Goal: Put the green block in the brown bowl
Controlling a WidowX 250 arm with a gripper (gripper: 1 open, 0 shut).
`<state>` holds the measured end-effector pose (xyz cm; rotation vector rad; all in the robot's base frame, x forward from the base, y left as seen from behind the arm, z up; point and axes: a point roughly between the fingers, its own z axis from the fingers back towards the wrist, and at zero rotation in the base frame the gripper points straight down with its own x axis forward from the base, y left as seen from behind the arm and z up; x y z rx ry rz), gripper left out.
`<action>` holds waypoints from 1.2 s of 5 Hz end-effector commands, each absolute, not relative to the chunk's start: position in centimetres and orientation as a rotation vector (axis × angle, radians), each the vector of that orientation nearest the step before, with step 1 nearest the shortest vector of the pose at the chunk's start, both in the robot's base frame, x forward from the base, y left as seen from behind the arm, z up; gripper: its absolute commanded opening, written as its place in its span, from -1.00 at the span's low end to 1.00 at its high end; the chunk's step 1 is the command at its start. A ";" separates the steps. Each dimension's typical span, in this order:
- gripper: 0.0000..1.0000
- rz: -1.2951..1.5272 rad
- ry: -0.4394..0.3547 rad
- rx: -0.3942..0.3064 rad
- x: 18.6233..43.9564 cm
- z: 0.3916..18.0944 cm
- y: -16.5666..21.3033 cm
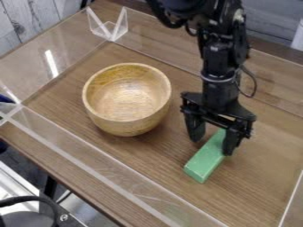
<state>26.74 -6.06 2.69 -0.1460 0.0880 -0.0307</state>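
A long, bright-green rectangular block (208,160) lies flat on the wood-grain worktop (106,168), running at a slant from its near end toward the black robot arm. The black hand (215,141) hangs over the block's far end, pointing straight down, its fingers (196,127) spread wide apart, one on either side of that end; it is released and grips nothing, and whether the fingertips touch the block cannot be told from this angle. The far end of the block is partly hidden behind the fingers. To the left of the block, well clear of it, stands a round, thick-walled bowl of light tan-brown wood (127,98), upright, with visible grain and nothing inside. The green block is outside the bowl, resting on the worktop to the bowl's right and slightly nearer the camera. Clear plastic walls (71,164) edge the worktop on the near and left sides, and a small clear plastic piece (108,25) sits at the far left corner.
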 end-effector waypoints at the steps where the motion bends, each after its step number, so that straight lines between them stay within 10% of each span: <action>1: -1.00 -0.035 0.050 -0.147 27.5 3.4 -6.2; 6: -1.00 -0.024 -0.047 -0.170 28.4 11.6 -4.0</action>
